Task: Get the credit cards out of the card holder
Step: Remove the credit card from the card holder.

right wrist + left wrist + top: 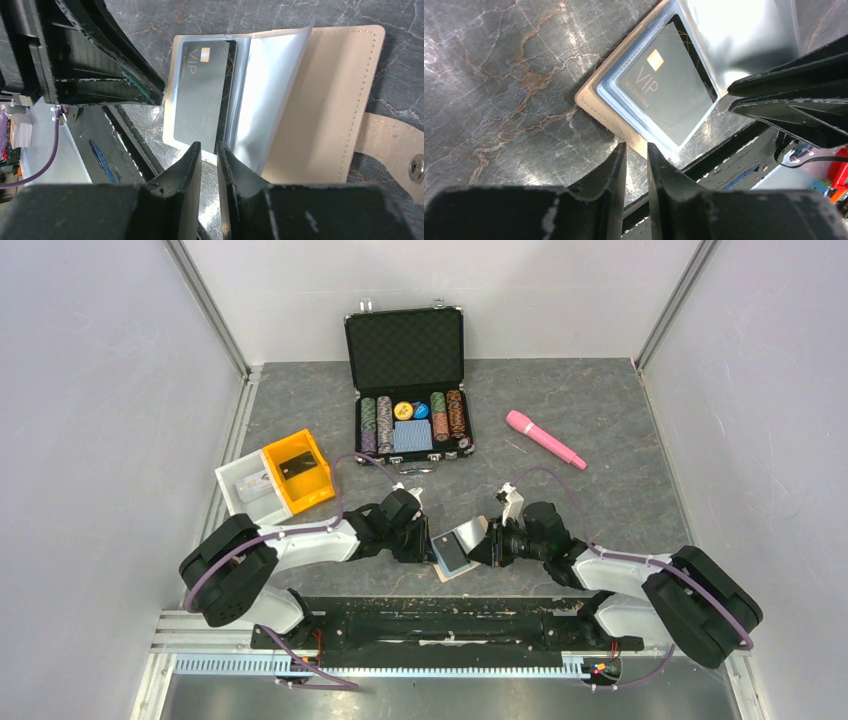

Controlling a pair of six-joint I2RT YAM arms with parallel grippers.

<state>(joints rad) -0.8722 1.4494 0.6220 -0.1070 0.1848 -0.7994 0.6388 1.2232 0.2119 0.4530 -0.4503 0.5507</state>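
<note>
Card holder (466,534), one, lies open at six o'clock on the table (600,440), between left gripper (424,543) and right gripper (487,545). Left wrist: one VIP card (664,90) sleeved, jaws a slit; pinching, I can't tell. Right wrist: same slit, can't tell.

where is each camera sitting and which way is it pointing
Top: fixed above and behind the robot, looking down on the table; left gripper and right gripper flank the card holder.
Left wrist: on the left wrist, looking down past its own fingers at the VIP card; right gripper at the right edge.
Right wrist: on the right wrist, facing the open card holder from the opposite side; own fingers below, left gripper upper left.
Shared: both wrist views show the same VIP card.
</note>
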